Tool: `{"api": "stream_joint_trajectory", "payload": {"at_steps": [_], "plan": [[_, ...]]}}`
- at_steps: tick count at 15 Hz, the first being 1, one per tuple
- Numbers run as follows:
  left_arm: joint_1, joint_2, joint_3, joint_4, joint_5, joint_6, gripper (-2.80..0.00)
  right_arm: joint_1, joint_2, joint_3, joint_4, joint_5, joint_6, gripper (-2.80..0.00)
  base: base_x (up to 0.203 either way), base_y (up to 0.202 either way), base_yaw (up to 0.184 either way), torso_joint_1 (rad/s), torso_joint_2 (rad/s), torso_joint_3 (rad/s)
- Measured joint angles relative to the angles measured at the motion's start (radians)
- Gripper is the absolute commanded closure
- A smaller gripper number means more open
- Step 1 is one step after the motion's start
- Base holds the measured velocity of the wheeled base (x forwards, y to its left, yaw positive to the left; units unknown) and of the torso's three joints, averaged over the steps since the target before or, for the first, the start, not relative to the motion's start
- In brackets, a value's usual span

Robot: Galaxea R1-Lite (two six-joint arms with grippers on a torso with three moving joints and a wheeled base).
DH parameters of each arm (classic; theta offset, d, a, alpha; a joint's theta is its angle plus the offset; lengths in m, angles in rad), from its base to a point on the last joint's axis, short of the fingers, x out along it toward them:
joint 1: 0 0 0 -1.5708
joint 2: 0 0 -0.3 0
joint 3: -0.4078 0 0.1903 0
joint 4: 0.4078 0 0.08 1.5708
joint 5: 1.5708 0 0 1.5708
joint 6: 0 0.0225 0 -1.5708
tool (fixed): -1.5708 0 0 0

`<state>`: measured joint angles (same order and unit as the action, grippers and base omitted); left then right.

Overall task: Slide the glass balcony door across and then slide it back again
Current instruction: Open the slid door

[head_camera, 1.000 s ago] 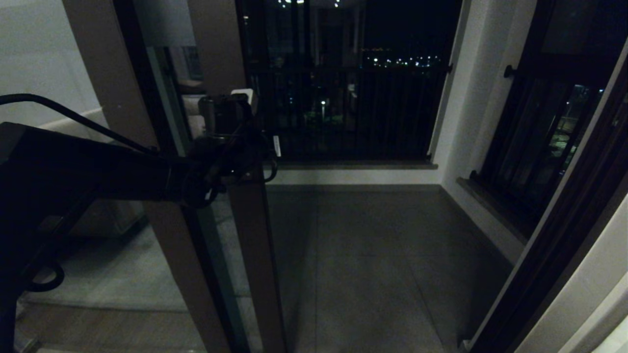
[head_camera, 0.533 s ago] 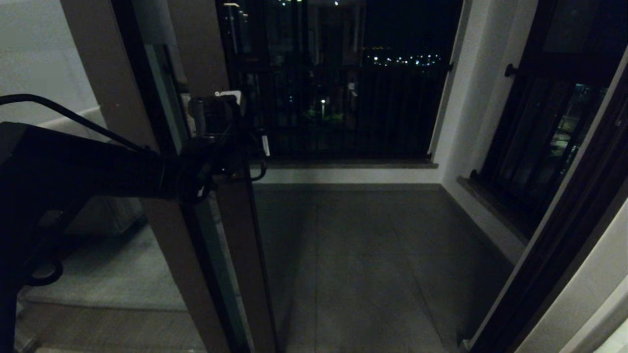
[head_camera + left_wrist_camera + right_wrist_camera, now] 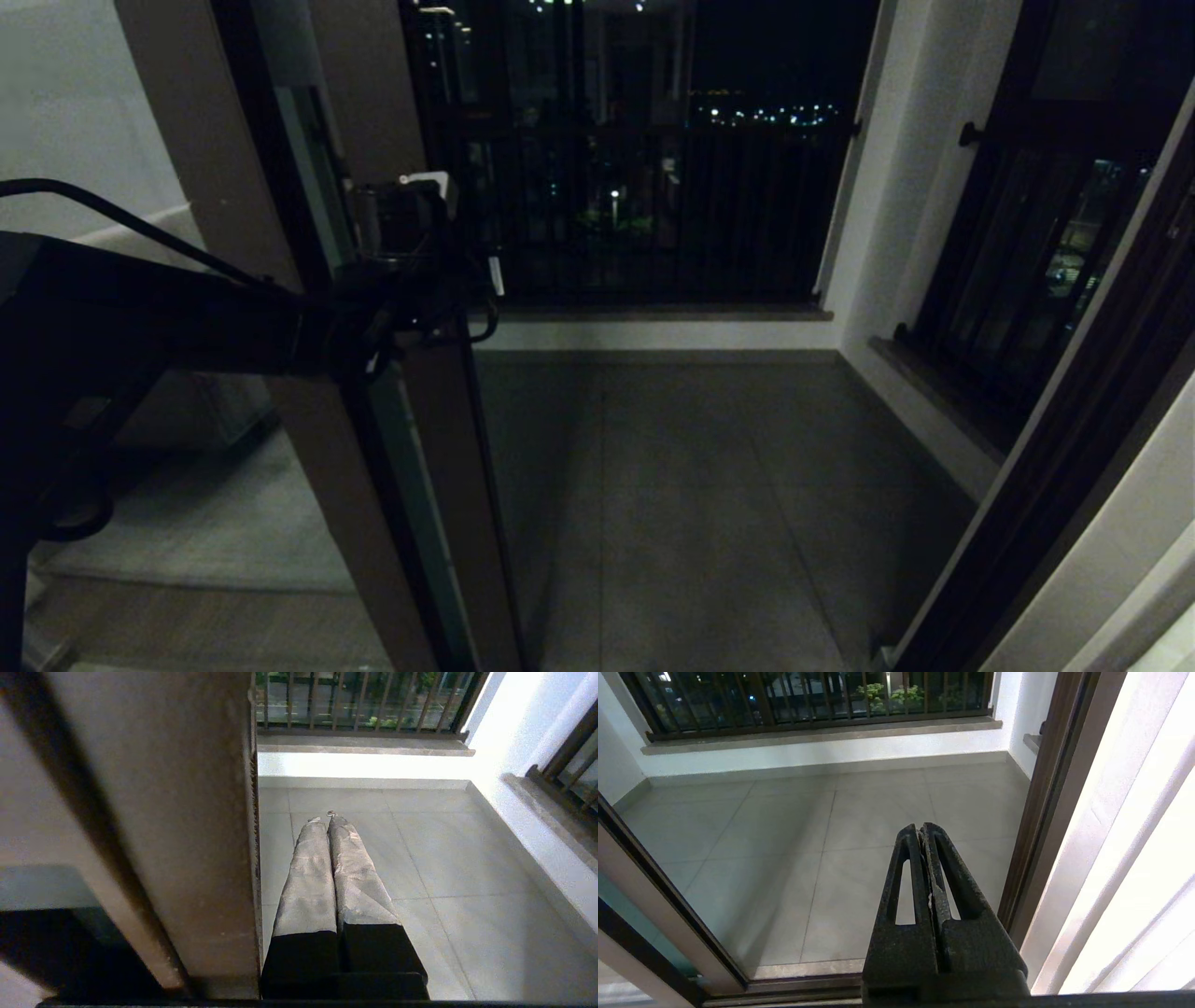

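The glass balcony door (image 3: 439,448) stands at the left of the head view, its brown edge stile running from floor to top. In the left wrist view that stile (image 3: 187,835) fills the side right next to my left gripper (image 3: 324,817). The gripper is shut with nothing between its fingers (image 3: 308,877), and its side lies close along the stile's edge, over the balcony tiles. My left arm (image 3: 187,317) reaches across the door at mid height. My right gripper (image 3: 921,828) is shut and empty, low by the right jamb; the head view does not show it.
Past the doorway are the tiled balcony floor (image 3: 700,485), a dark window with bars (image 3: 644,187) and a barred side window (image 3: 1027,280). The dark right door frame (image 3: 1055,467) bounds the opening. A second brown-framed glass panel (image 3: 215,187) stands at far left. The floor track (image 3: 794,982) crosses below.
The door's edge stile has slid to the left, widening the opening. My left gripper has moved left along with it and stays shut.
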<state>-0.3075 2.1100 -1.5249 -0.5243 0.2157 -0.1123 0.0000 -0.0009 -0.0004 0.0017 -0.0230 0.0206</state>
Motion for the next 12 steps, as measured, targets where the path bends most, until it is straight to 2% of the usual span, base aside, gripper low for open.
{"api": "stream_joint_trajectory", "payload": {"at_steps": [5,12], "plan": [[0.026,-0.017,0.039,-0.006,-0.026,0.0,0.0,0.0,0.0,0.0,0.0,0.0,0.0,0.0,0.0,0.0,0.0,0.0,0.0,0.0],[0.055,-0.027,0.056,-0.002,-0.021,-0.002,0.0,0.0,0.0,0.0,0.0,0.0,0.0,0.0,0.0,0.0,0.0,0.0,0.0,0.0]]}}
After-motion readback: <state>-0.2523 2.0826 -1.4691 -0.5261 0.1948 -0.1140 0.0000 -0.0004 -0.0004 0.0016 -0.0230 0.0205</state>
